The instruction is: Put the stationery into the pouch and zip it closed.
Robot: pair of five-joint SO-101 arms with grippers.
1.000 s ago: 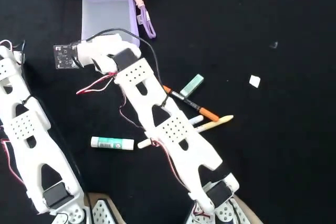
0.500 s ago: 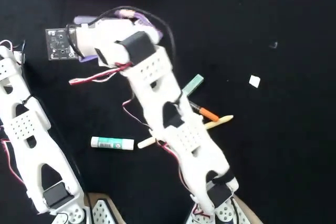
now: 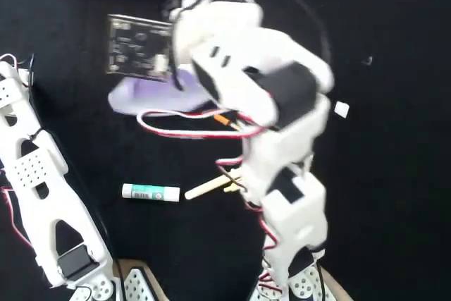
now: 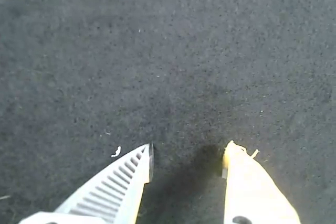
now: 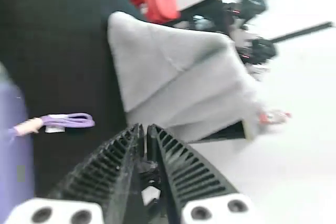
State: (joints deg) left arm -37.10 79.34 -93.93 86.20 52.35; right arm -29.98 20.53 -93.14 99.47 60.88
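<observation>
- Lying flat on the black table [image 3: 394, 209], well to the left of the pouch [image 3: 134, 98], is the left arm [image 3: 39, 174]. In its wrist view the left gripper [image 4: 186, 153] sits low over bare tabletop with its fingers spread apart and nothing between them.
- The lilac pouch rests on the table. Its right part is hidden under the raised right arm [image 3: 282, 146].
- A white and green glue stick [image 3: 150, 192] lies on its side on the near side of the pouch, well apart from it.
- A cream pencil [image 3: 210, 187] lies just right of the glue stick, also nearer than the pouch, running under the right arm.
- A short bit of an orange marker [image 3: 224, 119] shows at the pouch's right end.
- The right gripper [image 5: 145, 127] is lifted off the table with its two ribbed fingers [image 5: 113, 156] closed almost together. I cannot see anything held between them. The pouch's purple strap [image 5: 65, 121] lies beyond them.
- A small white piece [image 3: 342, 109] lies far to the right of the pouch.
</observation>
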